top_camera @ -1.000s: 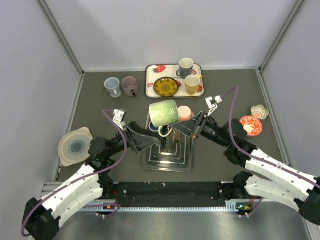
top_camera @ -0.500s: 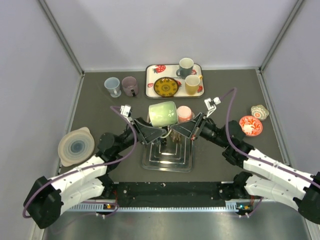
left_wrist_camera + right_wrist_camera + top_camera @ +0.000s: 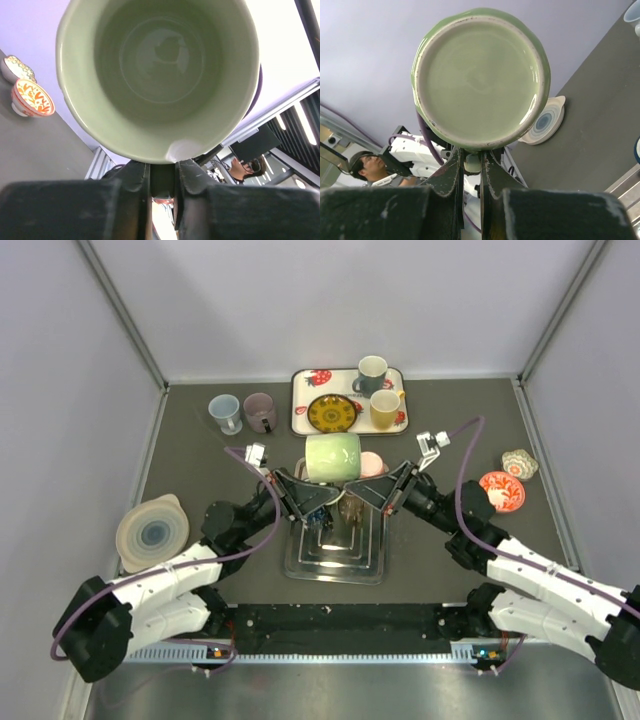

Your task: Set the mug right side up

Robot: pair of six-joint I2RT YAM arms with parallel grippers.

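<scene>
Above the middle rack [image 3: 335,565], the green mug [image 3: 332,457] is hanging sideways as the left claw [image 3: 162,176], wide open a moment ago, is clamping shut on it beside the right claw [image 3: 472,170] and its tight grip, readying a handover.

Dark grey matte table top [image 3: 180,445]. Enclosure of pale lilac-grey panels: far wall [image 3: 340,300], left wall [image 3: 55,400], right wall [image 3: 605,380]. A metal corner post [image 3: 120,308] stands at each far corner. Brushed metal ledge [image 3: 340,690] runs along the near edge. Ceiling light strips [image 3: 302,117] are lit outside the enclosure.
</scene>
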